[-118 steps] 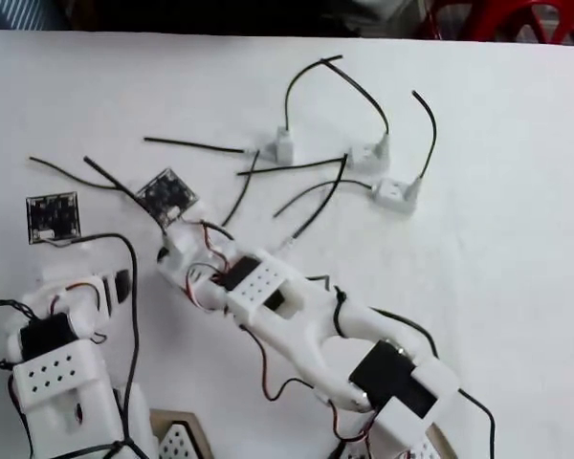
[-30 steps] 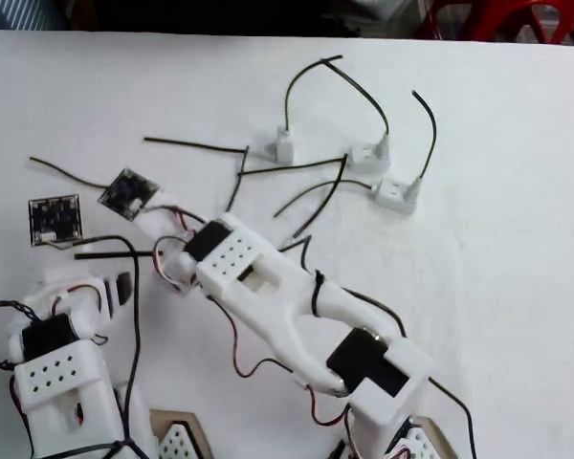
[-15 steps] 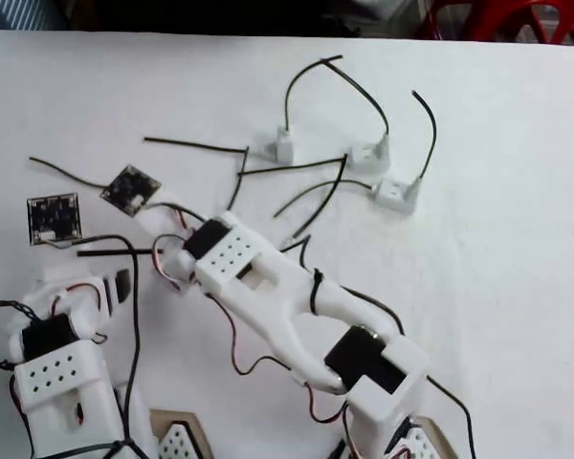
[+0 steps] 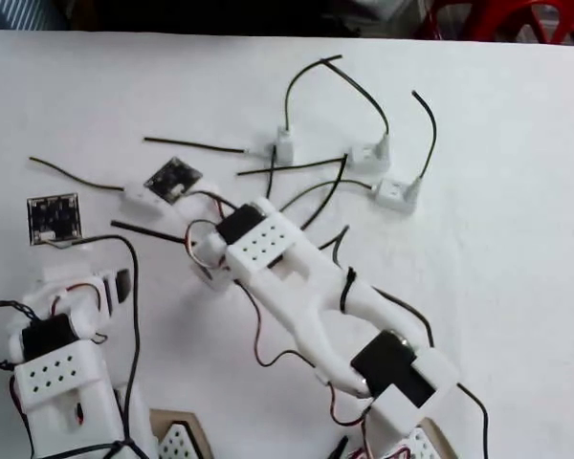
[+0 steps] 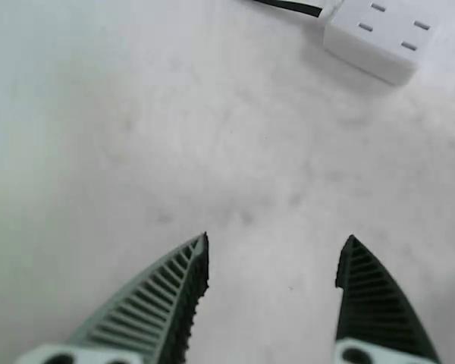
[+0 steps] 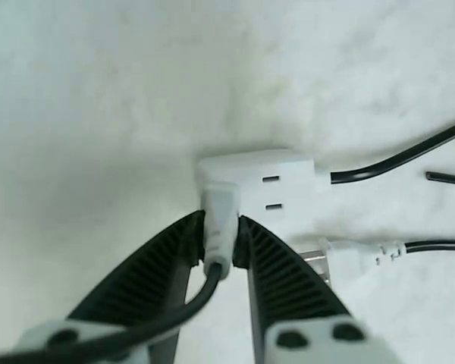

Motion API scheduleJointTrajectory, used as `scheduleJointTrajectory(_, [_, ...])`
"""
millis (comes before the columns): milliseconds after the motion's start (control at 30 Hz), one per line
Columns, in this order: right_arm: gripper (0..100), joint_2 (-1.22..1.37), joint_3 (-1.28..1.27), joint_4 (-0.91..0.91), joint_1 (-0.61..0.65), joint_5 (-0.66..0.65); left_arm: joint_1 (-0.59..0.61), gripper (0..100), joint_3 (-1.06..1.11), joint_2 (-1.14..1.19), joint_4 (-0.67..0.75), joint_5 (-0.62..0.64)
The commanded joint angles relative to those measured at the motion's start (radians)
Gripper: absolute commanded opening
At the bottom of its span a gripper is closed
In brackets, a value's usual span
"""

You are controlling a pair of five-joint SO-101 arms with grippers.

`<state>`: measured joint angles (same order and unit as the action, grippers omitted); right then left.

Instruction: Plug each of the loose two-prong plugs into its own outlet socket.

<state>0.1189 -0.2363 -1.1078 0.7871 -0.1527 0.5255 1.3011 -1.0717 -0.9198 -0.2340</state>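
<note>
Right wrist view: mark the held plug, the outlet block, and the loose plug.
held plug (image 6: 218,216): right wrist view, white body just ahead of its black cord.
outlet block (image 6: 294,189): right wrist view, flat face beside the two slots.
loose plug (image 6: 353,249): right wrist view, white body ahead of its cord.

Matt white table (image 4: 517,287), faintly mottled. Smooth white plastic outlet socket (image 6: 277,178), slight sheen; plug (image 6: 218,227) same plastic. Glossy black cord (image 6: 356,174). Ribbed matt plastic fingers (image 5: 163,299) on left gripper (image 5: 273,254).

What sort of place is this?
Probably a robotics lab bench: two white robot arms sit at a white table strewn with sockets and black cords, and the right gripper pinches a plug.
</note>
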Motion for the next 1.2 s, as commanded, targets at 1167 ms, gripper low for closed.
scheduleJointTrajectory(1167, [1.7,0.061,0.104,-0.061,-0.018,-0.095,0.007,28,-0.003,-0.024,0.021,0.005])
